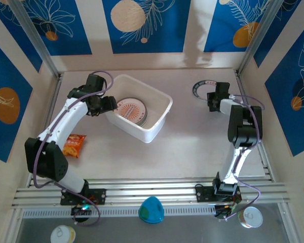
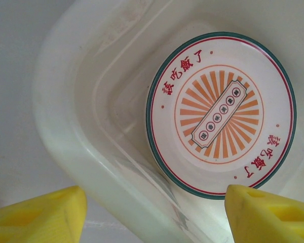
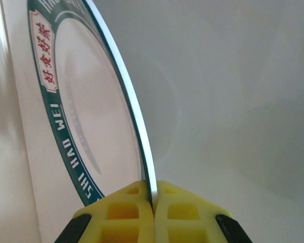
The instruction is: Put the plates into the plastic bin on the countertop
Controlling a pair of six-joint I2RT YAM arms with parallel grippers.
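Observation:
The plastic bin (image 1: 143,133) stands on the countertop (image 1: 192,144) left of centre. Inside it lies a white plate with an orange sunburst centre (image 1: 130,109) (image 2: 220,114), on top of other plates. My left gripper (image 1: 108,104) (image 2: 154,217) hangs open over the bin's left wall (image 2: 91,126), one yellow finger (image 2: 35,215) outside and the other (image 2: 268,215) over the plate's rim. At the back right, my right gripper (image 1: 211,99) (image 3: 153,201) is shut on the rim of a white plate with a dark green lettered rim (image 1: 201,89) (image 3: 81,116).
An orange snack packet (image 1: 74,145) lies on the countertop by the left arm. Aluminium rails (image 1: 152,192) cross the near edge, with a blue-green object (image 1: 151,210) and two cans (image 1: 251,216) (image 1: 63,234) in front of them. Patterned walls close in the back and sides.

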